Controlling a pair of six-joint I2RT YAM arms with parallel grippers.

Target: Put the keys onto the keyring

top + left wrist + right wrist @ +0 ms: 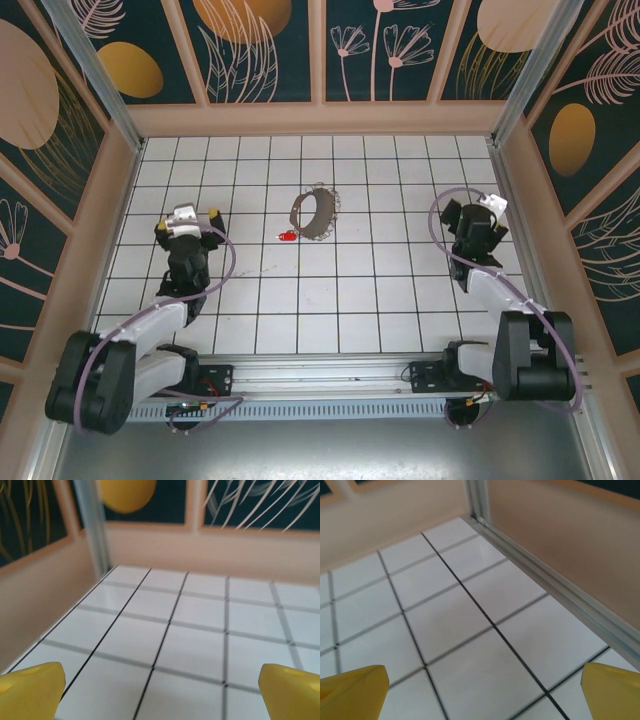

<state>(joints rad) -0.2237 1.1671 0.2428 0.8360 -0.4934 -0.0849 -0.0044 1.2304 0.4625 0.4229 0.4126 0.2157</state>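
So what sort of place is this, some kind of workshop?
Probably a robot practice booth, not a home or shop. A left arm and a right arm are bolted to a rail at the edge of a white gridded table, boxed in by patterned walls.

**Even Overhead Light, Soft Focus at the Wrists**

Top view: bright, diffuse light from above. The white tiled floor (380,290) is evenly lit on all sides of the keyring (316,212), and shadows are weak and soft-edged. Walls farthest from the keyring splay outward, a wide-lens distortion. Left wrist view: the tiles and the wall (210,550) are blurred, and the yellow fingertips (30,692) are out of focus. Right wrist view: grid lines are sharper, the tiles carry a pale sheen, and the fingertips (352,692) are soft
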